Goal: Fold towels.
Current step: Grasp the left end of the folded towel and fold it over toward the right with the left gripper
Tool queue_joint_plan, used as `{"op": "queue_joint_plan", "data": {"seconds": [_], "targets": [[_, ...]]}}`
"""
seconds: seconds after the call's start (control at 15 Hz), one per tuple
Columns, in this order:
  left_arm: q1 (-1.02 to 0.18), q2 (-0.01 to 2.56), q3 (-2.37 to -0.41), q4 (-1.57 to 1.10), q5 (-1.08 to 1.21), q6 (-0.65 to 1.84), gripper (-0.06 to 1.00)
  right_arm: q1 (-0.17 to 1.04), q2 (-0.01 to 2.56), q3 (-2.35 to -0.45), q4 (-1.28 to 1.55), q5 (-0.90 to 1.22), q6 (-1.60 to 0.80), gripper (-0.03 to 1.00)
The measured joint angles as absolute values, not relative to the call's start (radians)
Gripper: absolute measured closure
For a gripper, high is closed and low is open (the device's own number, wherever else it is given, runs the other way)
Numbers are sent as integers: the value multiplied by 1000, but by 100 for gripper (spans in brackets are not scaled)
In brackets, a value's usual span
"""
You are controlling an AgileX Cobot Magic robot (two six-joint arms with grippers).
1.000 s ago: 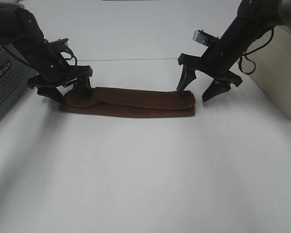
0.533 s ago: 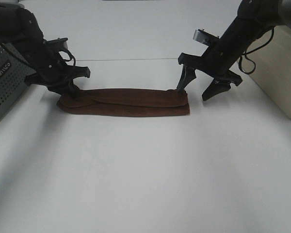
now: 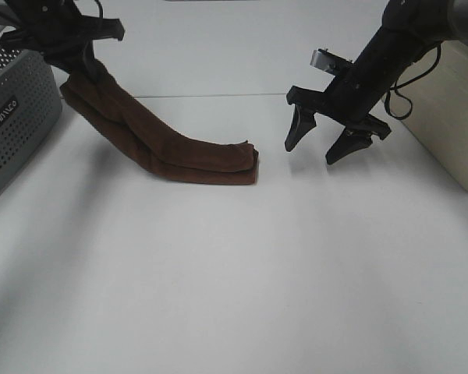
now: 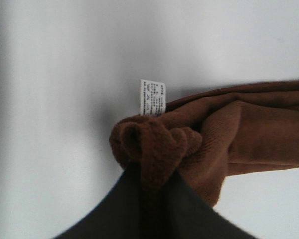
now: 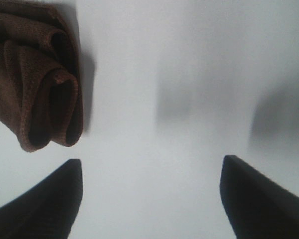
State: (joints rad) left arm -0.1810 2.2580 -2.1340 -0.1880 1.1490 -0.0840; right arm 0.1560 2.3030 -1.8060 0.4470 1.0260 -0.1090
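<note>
The dark reddish-brown towel (image 3: 160, 139), folded into a long strip, slants from my raised left gripper (image 3: 79, 64) at the upper left down to the white table, where its free end (image 3: 242, 164) rests. The left gripper is shut on the towel's bunched end (image 4: 154, 144); a small white tag (image 4: 152, 96) sticks out beside it. My right gripper (image 3: 326, 142) is open and empty, just above the table to the right of the towel's free end. The right wrist view shows that rolled end (image 5: 45, 99) apart from one fingertip (image 5: 50, 199).
A grey perforated basket (image 3: 15, 117) stands at the left edge, close to the lifted towel. A beige box (image 3: 452, 109) stands at the right edge behind the right arm. The white table (image 3: 234, 273) stretches toward the front.
My left gripper has risen up and to the left with the towel's end, dragging the strip leftward. The free end has slid away from the right gripper, which has stayed put and open.
</note>
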Motion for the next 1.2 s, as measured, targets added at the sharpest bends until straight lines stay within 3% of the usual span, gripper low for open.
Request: {"op": "queue_joint_plan", "data": {"seconds": [0.47,0.6,0.73,0.87,1.2], "targets": [[-339,2366,-2183,-338,1077,-200,87,156,2174,-1806,442,1049,-109,25],[-377,2418,-2183,-341,1012,-271,77,156,2143,-1806,441,1065,-109,25],[-405,2439,-2183,-369,948,-317,57,156,2129,-1806,440,1080,-109,24],[-428,2441,-2183,-441,888,-315,43,156,2128,-1806,446,1094,-109,24],[-433,2441,-2260,-596,871,-292,39,156,2128,-1806,519,1100,-109,24]]}}
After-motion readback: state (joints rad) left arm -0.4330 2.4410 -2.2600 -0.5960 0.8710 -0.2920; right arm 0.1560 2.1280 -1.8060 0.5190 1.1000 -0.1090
